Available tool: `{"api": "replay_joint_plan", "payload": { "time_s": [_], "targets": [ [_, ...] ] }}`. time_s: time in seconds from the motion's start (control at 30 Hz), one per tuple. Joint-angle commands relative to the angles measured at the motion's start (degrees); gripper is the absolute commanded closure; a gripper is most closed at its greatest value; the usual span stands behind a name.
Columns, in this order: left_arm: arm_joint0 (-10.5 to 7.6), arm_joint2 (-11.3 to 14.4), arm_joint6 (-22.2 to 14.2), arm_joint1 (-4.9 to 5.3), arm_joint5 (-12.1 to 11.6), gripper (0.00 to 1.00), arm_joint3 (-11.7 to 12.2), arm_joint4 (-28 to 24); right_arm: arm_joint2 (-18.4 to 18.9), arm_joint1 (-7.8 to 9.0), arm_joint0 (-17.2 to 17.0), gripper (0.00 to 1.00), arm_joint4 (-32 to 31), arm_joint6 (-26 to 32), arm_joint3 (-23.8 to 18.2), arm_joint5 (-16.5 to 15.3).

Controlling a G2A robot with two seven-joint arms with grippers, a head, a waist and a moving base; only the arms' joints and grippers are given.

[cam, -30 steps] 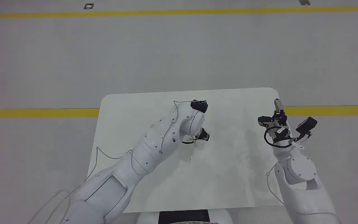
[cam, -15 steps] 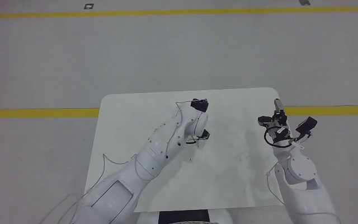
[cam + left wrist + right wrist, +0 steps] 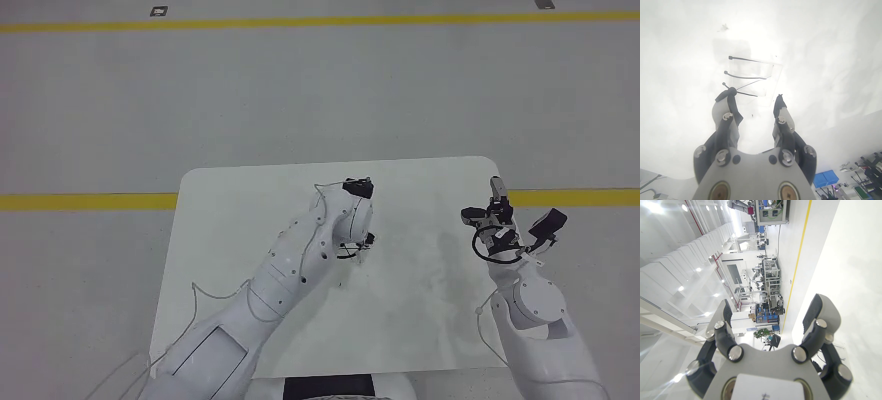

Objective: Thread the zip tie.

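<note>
Black zip ties (image 3: 745, 59) lie side by side on a clear plastic sheet (image 3: 776, 75) on the white table (image 3: 250, 200). My left gripper (image 3: 755, 97) hangs open just above them, near the table's middle (image 3: 362, 241). One fingertip (image 3: 732, 91) sits over the nearest zip tie (image 3: 746, 94), while the other fingertip (image 3: 779, 100) is at the sheet's edge. My right gripper (image 3: 770, 311) is open and holds nothing. It is raised at the table's right edge (image 3: 492, 212) and faces out toward the room.
A small dark speck (image 3: 723, 28) lies on the table beyond the sheet. The table's right edge (image 3: 500, 240) runs close to the right arm. A yellow floor line (image 3: 90, 201) passes behind the table.
The left arm has shifted slightly to the right, its gripper staying over the zip ties. The right arm has not moved.
</note>
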Motion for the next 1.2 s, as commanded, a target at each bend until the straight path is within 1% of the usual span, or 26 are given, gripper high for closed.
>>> {"api": "replay_joint_plan", "payload": {
  "time_s": [0.0, 0.07, 0.2, 0.57, 0.7, 0.87, 1.0, 1.17],
  "targets": [
    [-0.19, -0.02, 0.34, -0.28, 0.00, 0.58, 1.04, -0.04, 0.00, 0.00, 0.00, 0.00, 0.00, 0.00, 0.00, 0.00],
    [-0.45, -0.04, 0.85, -0.52, 0.00, 0.59, 2.18, -0.05, 0.00, 0.00, 0.00, 0.00, 0.00, 0.00, 0.00, 0.00],
    [-1.39, -0.15, 2.33, -1.10, 0.00, 0.61, 5.34, -0.31, 0.00, 0.00, 0.00, 0.00, 0.00, 0.00, 0.00, 0.00],
    [-3.64, -0.06, 5.47, -2.80, 0.00, 0.67, 11.66, -1.42, 0.00, 0.00, 0.00, 0.00, 0.00, 0.00, 0.00, 0.00],
    [-4.36, -0.12, 6.47, -3.34, 0.00, 0.69, 13.38, -1.34, 0.00, 0.00, 0.00, 0.00, 0.00, 0.00, 0.00, 0.00],
    [-4.91, -0.41, 7.68, -4.06, 0.00, 0.75, 15.34, -0.94, 0.00, 0.00, 0.00, 0.00, 0.00, 0.00, 0.00, 0.00],
    [-5.42, -0.28, 8.42, -4.72, 0.00, 0.74, 16.84, -0.74, 0.00, 0.00, 0.00, 0.00, 0.00, 0.00, 0.00, 0.00],
    [-5.94, -0.43, 9.94, -5.52, 0.00, 0.80, 18.85, -0.47, 0.00, 0.00, 0.00, 0.00, 0.00, 0.00, 0.00, 0.00]
  ]
}}
